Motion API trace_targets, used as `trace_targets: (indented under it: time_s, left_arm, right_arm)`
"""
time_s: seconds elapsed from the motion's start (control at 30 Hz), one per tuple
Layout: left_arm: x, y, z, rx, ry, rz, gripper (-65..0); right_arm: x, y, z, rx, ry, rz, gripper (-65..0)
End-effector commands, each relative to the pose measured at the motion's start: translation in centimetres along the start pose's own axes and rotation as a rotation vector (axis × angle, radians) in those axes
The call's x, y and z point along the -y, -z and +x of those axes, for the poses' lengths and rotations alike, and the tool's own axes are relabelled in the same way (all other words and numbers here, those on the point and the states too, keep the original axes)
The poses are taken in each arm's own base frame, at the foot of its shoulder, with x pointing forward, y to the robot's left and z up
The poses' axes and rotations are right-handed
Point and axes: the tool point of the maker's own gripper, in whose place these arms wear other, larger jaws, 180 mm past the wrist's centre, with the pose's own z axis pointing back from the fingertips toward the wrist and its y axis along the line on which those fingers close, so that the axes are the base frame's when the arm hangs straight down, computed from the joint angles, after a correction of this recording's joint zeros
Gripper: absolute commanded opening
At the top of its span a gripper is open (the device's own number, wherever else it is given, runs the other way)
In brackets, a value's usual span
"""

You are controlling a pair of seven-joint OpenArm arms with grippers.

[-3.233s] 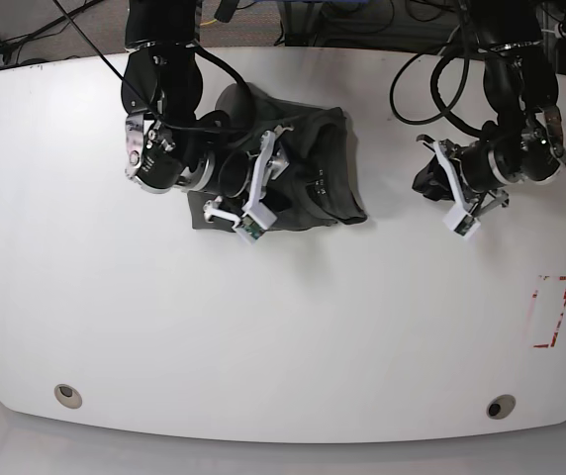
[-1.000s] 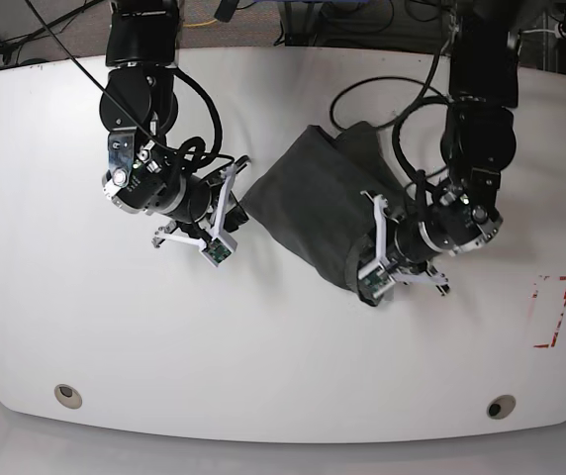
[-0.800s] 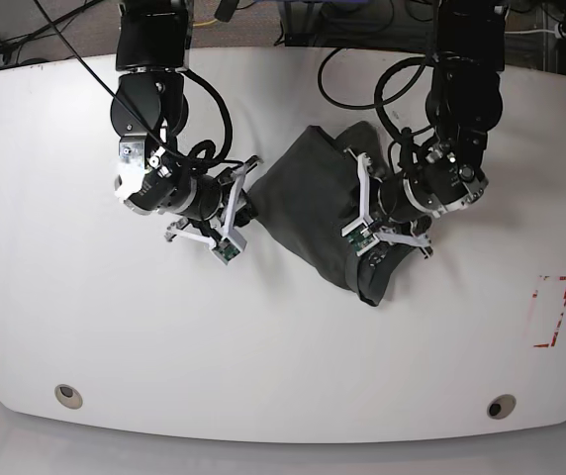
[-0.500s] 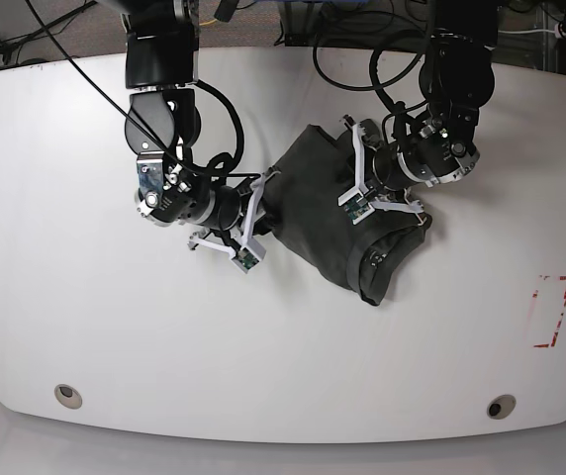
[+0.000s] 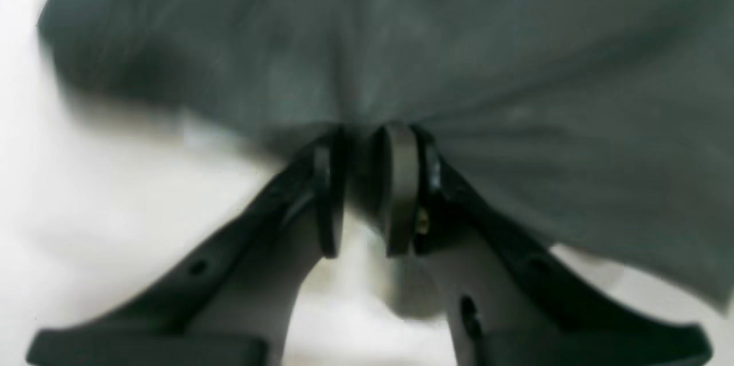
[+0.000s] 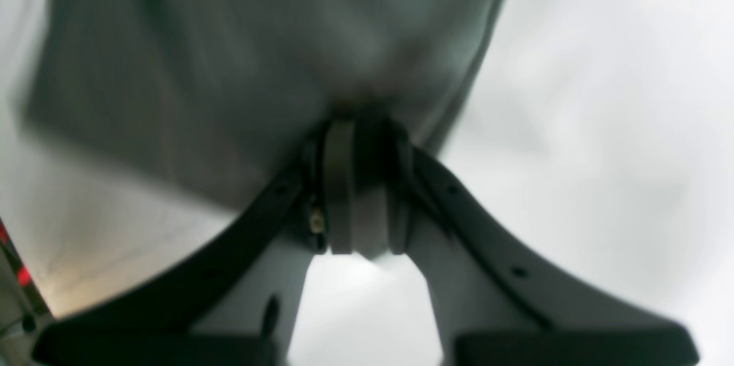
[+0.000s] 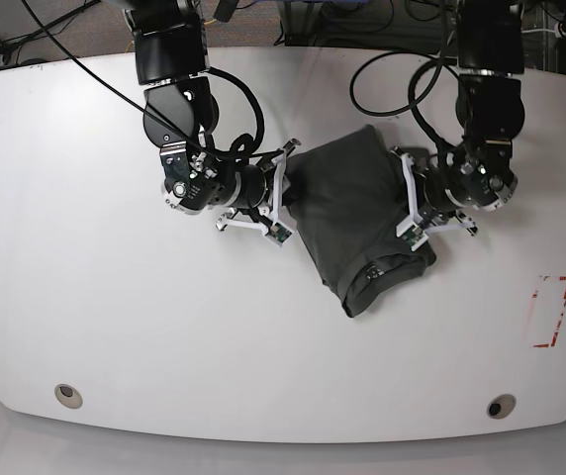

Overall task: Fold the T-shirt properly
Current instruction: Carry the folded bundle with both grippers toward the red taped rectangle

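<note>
Each hand is clamped on the T-shirt (image 7: 357, 213): left hand (image 5: 362, 191) at its right edge, right hand (image 6: 360, 182) at its left edge. The shirt lies partly folded at centre-right of the tabletop (image 7: 164, 336); both hands are still moving it.

surface: white table (image 7: 115, 327) | on it: T-shirt (image 7: 357, 213), partly folded; red marking (image 7: 550, 312)
</note>
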Motion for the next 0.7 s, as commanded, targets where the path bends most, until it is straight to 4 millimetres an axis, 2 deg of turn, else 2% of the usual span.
trace_targets:
  time_s: [0.0, 0.07, 0.13, 0.3, 0.37, 0.47, 0.57, 0.67]
  left_arm:
    - [-2.8, -1.0, 0.3, -0.003, 0.019, 0.061, -54.6]
    - [-4.1, -1.5, 0.2, -0.014, 0.032, 0.088, -54.6]
    - [-5.5, -2.3, 1.0, 0.001, 0.045, 0.115, -54.6]
    - [-6.6, -4.0, 3.0, 0.050, 0.081, 0.169, -54.6]
    - [-6.9, -4.9, 3.9, 0.082, 0.086, 0.194, -54.3]
    - [-6.0, -5.8, 6.2, 0.148, 0.103, 0.209, -54.2]
    - [-4.6, -6.2, 6.9, 0.157, 0.102, 0.209, -54.2]
    - [-2.9, -5.7, 8.2, 0.191, 0.084, 0.181, -54.0]
  right_arm:
    - [-1.3, -0.6, 3.1, 0.074, -0.077, 0.016, -56.4]
    - [-2.4, -0.2, 3.2, 0.063, -0.101, 0.039, -56.4]
    - [-3.9, 0.4, 4.1, 0.075, -0.116, 0.070, -56.4]
    - [-7.6, 1.5, 6.4, 0.114, -0.143, 0.145, -56.3]
    - [-8.2, 1.9, 6.5, 0.111, -0.137, 0.163, -56.3]
    - [-7.4, 1.5, 7.4, 0.135, -0.122, 0.147, -56.3]
    - [-6.2, 0.3, 8.3, 0.177, -0.111, 0.106, -56.6]
    - [-3.4, -1.3, 8.3, 0.209, -0.072, 0.037, -56.4]
